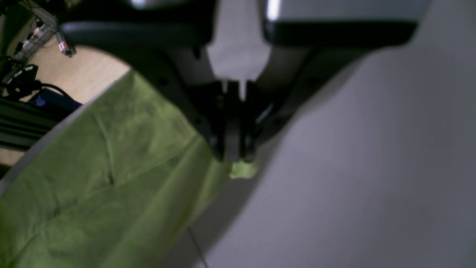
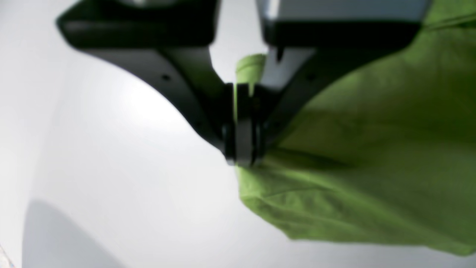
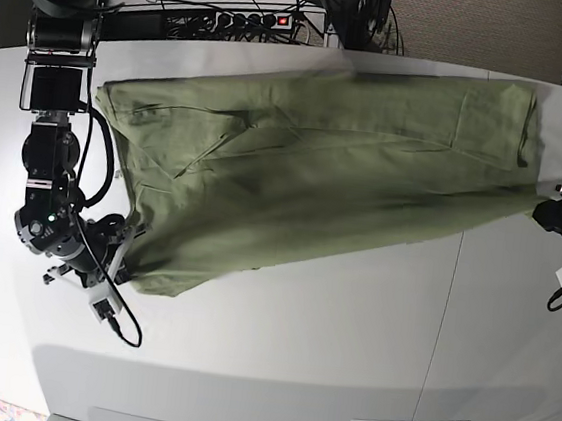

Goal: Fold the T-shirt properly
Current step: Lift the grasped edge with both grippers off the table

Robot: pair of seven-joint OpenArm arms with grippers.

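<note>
You see the T-shirt [image 3: 305,173] stretched across the white table [image 3: 350,318], one half folded over the other; your left gripper [image 1: 234,156] is clenched on a small tuft of green fabric at one end; your right gripper [image 2: 241,158] is clamped on a folded edge at the opposite end; both pinched edges sit just above the tabletop
</note>
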